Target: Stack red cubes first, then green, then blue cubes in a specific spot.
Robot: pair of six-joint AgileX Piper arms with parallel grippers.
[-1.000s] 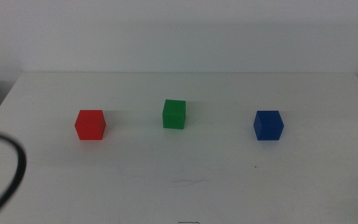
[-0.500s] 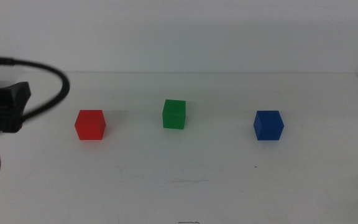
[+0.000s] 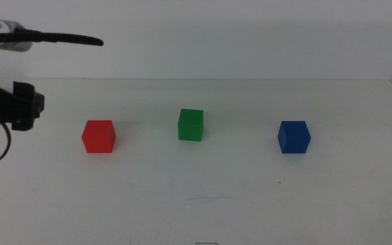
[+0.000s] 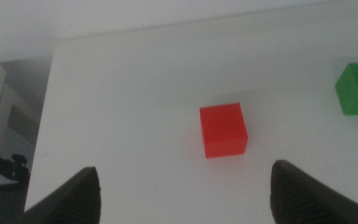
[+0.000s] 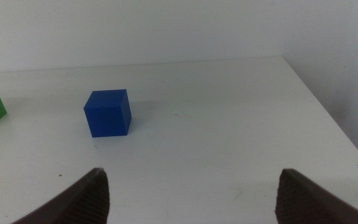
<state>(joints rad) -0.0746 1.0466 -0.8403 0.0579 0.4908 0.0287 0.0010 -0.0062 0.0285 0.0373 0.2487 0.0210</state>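
Now the left gripper has swung in from the table's left edge, jaws spread, lined up on the red cube, which sits untouched left of the green cube; stacking not started.

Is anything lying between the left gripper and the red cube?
No. In the left wrist view only bare white table separates the open left gripper from the red cube; the middle view agrees.
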